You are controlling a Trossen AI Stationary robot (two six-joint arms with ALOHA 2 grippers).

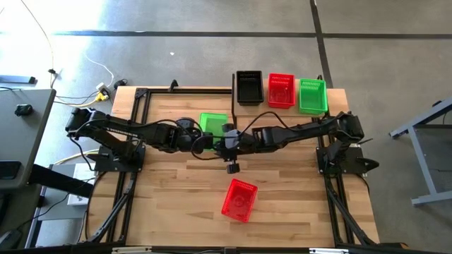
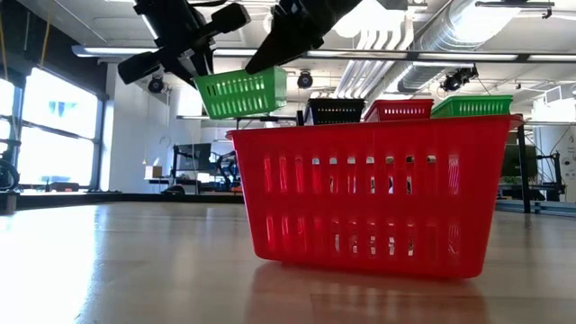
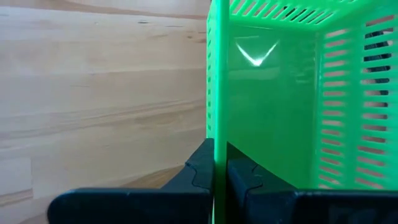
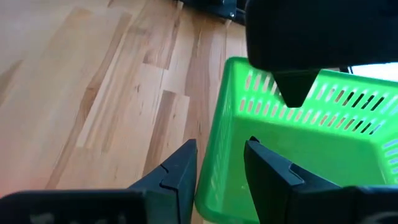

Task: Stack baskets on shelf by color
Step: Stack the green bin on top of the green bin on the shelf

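Currently I see a green basket (image 1: pixel 212 124) aloft mid-table between both grippers.
Left gripper (image 3: pixel 219 180) clamps one wall; right gripper (image 4: pixel 219 173) straddles the opposite rim, fingers parted, not clamped.

The high view looks straight down on the whole desk (image 1: pixel 176 190) from well above. The low view sits at desk-top height, facing level across it into the room, very near a red basket (image 2: pixel 369 193). Each wrist view looks past its own claw at close range. All four views share the raised green basket (image 1: pixel 212 125) at mid-desk, seen from above, below and both sides.
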